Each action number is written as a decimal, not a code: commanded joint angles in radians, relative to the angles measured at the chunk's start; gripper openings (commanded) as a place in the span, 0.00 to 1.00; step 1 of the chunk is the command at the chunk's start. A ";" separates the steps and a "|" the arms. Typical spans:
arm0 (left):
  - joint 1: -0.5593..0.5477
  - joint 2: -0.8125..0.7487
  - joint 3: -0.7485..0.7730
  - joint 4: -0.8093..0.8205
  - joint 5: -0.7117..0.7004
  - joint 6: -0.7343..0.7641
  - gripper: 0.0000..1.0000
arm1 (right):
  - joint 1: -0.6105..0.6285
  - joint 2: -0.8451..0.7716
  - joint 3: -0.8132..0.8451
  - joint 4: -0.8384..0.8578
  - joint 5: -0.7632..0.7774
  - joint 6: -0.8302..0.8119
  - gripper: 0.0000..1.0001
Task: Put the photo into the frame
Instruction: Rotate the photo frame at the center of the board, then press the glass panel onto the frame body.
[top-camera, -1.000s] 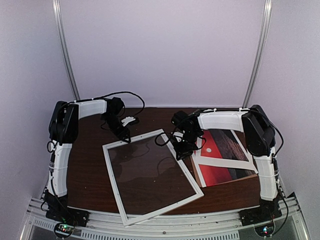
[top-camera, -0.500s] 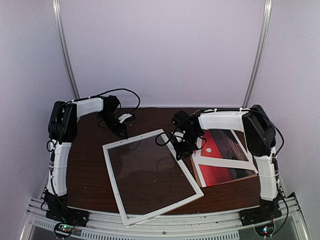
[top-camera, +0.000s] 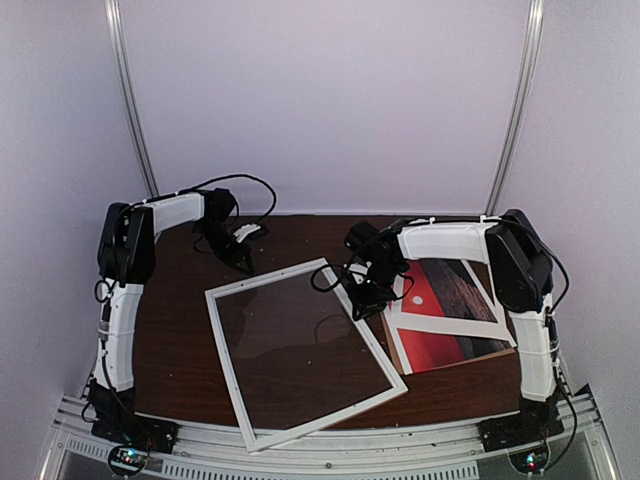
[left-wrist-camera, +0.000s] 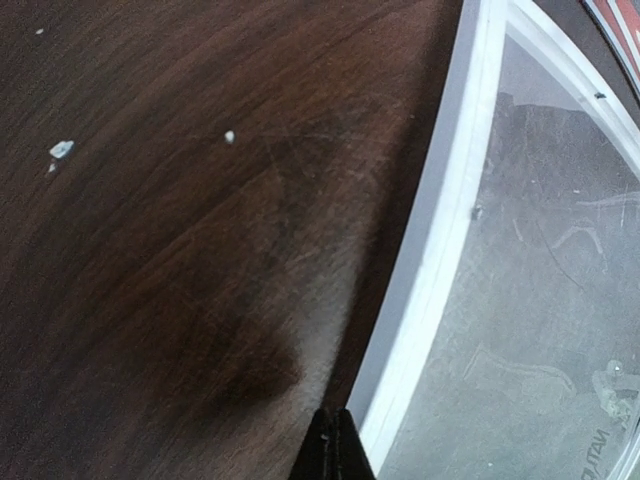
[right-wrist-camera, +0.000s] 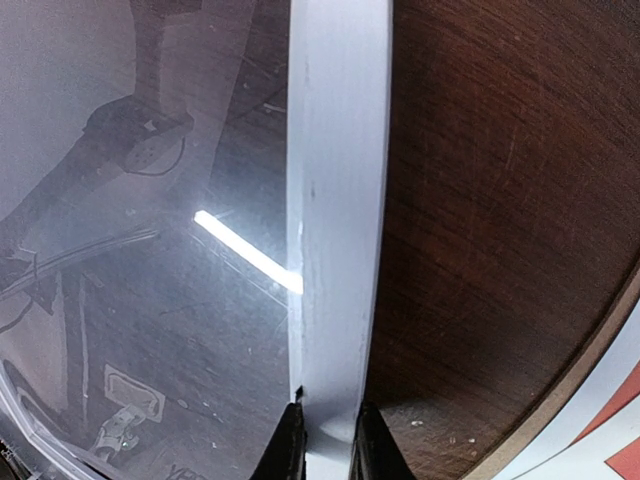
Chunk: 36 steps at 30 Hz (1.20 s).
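Honestly, right hand is pinching the frame rail and left hand is closed empty beside it, so slide it slow and flat toward the photo.

Soft, even overhead light keeps the pale walls bright and the dark table dim. Inside the frame, the glass carries a bright glare streak. A blurred shadow lies left of the frame. Both wrist views bend straight edges near their borders.
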 joint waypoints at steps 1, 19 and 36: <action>0.037 0.000 0.041 -0.022 0.033 -0.030 0.00 | -0.009 -0.001 -0.032 0.037 0.004 0.002 0.08; 0.060 0.002 0.005 -0.178 0.081 0.066 0.64 | -0.015 0.012 -0.051 0.074 -0.023 0.003 0.09; 0.009 0.015 -0.070 -0.136 -0.064 0.117 0.58 | -0.015 0.033 -0.064 0.103 -0.051 0.014 0.09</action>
